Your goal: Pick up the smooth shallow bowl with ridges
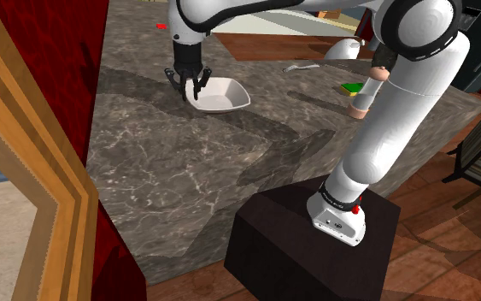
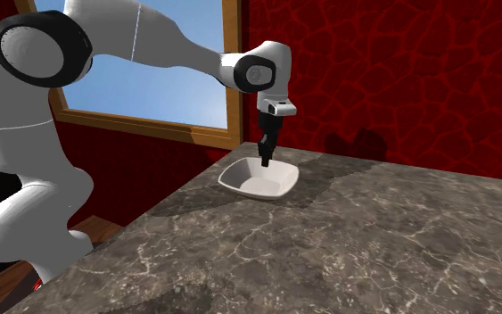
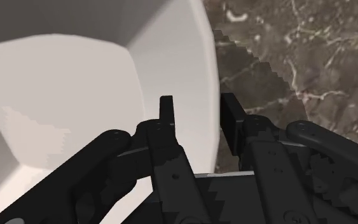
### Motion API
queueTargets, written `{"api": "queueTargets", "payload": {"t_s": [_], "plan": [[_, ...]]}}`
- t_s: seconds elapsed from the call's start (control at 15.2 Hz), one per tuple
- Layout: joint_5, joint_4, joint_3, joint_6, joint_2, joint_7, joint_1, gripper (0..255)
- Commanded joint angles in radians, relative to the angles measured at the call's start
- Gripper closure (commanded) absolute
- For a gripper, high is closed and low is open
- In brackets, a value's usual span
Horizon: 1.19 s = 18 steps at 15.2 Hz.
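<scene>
A white shallow squarish bowl [image 1: 224,94] rests on the dark marble counter [image 1: 196,162], close to the red wall. In the second exterior view the bowl [image 2: 262,181] lies below the window corner. My black gripper [image 1: 189,90] comes straight down on the bowl's rim on the side nearest the wall. In the wrist view the gripper [image 3: 199,111] has one finger inside the bowl [image 3: 63,102] and the other outside, narrowed onto the wall between them. From the second exterior view the gripper [image 2: 265,162] points down at the bowl's back edge.
At the shoulder view's far right lie a green item [image 1: 350,87], a pale cylinder [image 1: 363,92], a white rounded object [image 1: 343,50] and a small utensil [image 1: 298,66]. A wooden window frame [image 1: 25,154] and red wall border the counter. The dark stand [image 1: 307,248] is near.
</scene>
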Motion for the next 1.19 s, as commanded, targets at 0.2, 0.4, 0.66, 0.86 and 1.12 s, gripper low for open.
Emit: {"api": "queueTargets", "payload": {"t_s": [0.2, 0.4, 0.66, 0.86, 1.12], "plan": [[0.002, 0.02, 0.0, -0.025, -0.003, 0.0, 0.0, 255], [0.003, 0.057, 0.0, -0.065, -0.007, 0.0, 0.0, 255], [0.003, 0.109, 0.0, -0.118, -0.008, 0.001, 0.0, 255], [0.003, 0.151, 0.001, -0.159, -0.006, 0.003, 0.0, 255], [0.001, 0.199, 0.001, -0.202, -0.002, 0.005, 0.001, 255]]}}
